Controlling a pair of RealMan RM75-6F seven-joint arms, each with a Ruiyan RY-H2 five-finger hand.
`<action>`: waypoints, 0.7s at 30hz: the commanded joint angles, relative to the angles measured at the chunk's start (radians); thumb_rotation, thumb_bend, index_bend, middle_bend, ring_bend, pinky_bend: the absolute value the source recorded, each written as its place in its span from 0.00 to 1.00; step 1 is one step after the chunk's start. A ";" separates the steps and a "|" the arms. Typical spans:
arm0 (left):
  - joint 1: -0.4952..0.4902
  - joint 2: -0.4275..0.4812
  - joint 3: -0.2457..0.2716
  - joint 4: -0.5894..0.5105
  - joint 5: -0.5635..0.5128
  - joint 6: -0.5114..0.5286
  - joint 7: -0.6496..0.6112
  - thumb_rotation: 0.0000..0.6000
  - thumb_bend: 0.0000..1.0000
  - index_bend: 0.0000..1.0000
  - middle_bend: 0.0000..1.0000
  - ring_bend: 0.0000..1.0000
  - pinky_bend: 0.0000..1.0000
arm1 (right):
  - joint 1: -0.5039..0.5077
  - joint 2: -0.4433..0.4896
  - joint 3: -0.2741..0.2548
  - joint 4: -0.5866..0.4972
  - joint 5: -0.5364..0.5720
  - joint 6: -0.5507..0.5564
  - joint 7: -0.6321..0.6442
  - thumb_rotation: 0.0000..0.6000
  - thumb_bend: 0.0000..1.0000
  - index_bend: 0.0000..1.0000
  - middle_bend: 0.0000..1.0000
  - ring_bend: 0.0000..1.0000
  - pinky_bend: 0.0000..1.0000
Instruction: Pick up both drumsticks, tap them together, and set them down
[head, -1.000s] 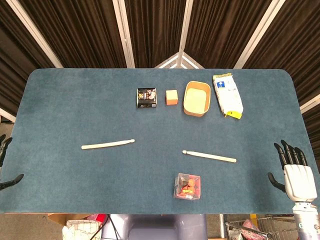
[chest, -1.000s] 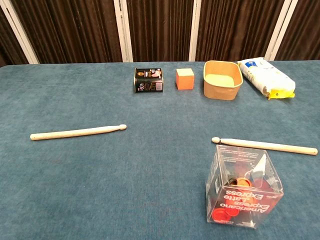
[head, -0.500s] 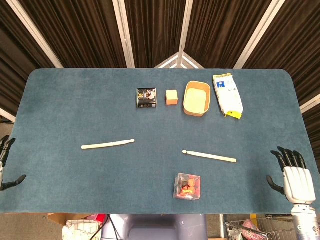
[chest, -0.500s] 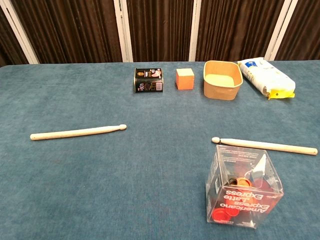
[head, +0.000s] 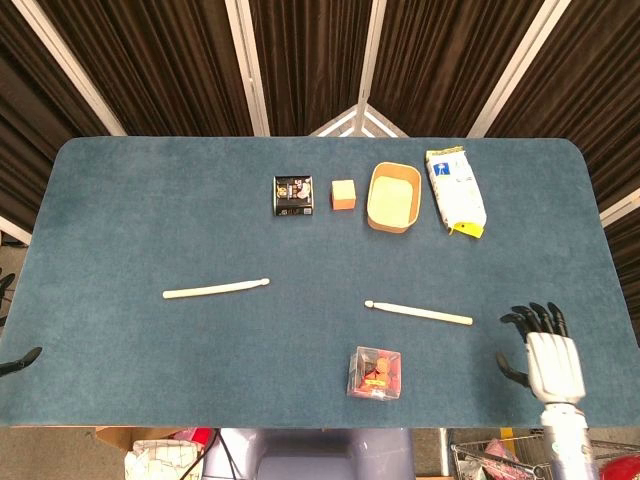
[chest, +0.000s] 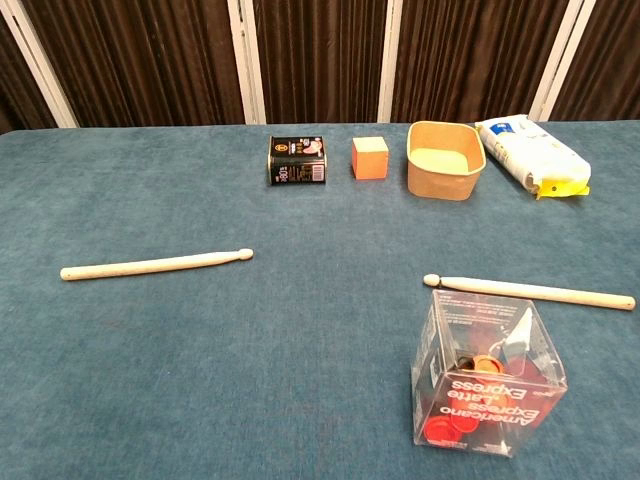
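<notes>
While I look down through the head view, my right hand (head: 548, 350) sits over the counter's (head: 120, 220) near right corner, palm down, fingers spread and holding nothing, just beside the butt end of the right drumstick (head: 420, 313) but not touching it. Of my left hand (head: 14, 360) only a dark fingertip or two shows at the counter's left edge near the front; I cannot tell how that hand is set. The left drumstick (head: 216, 289) lies flat on the blue cloth toward the near left, tip pointing to the middle. The right drumstick lies flat toward the near right, tip also to the middle, well apart from the other. A clear box (head: 375, 372) with red contents stands by the near edge, just in front of the right stick's tip. Along the far side, left to right: black tin (head: 293, 195), orange cube (head: 343, 194), tan tub (head: 393, 197), white bag (head: 455, 190).

Chest view: neither hand shows. Left drumstick (chest: 155, 264) and right drumstick (chest: 530, 291) both rest on the counter (chest: 300, 350). The clear box (chest: 488, 375) stands nearest the camera, just short of the right stick's tip. Black tin (chest: 297, 160), orange cube (chest: 370, 157), tan tub (chest: 445, 160) and white bag (chest: 532, 155) line the far edge.
</notes>
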 joint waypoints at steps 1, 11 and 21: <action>-0.005 -0.001 -0.002 0.004 -0.008 -0.010 0.001 1.00 0.13 0.08 0.00 0.00 0.00 | 0.076 -0.039 0.062 -0.036 0.101 -0.080 -0.151 1.00 0.31 0.42 0.35 0.15 0.01; -0.019 -0.008 -0.003 0.010 -0.026 -0.043 0.018 1.00 0.14 0.08 0.00 0.00 0.00 | 0.220 -0.154 0.150 -0.040 0.343 -0.156 -0.462 1.00 0.31 0.42 0.38 0.16 0.00; -0.030 -0.011 -0.007 0.015 -0.038 -0.063 0.018 1.00 0.14 0.08 0.00 0.00 0.00 | 0.315 -0.275 0.157 0.067 0.509 -0.181 -0.606 1.00 0.31 0.46 0.40 0.17 0.00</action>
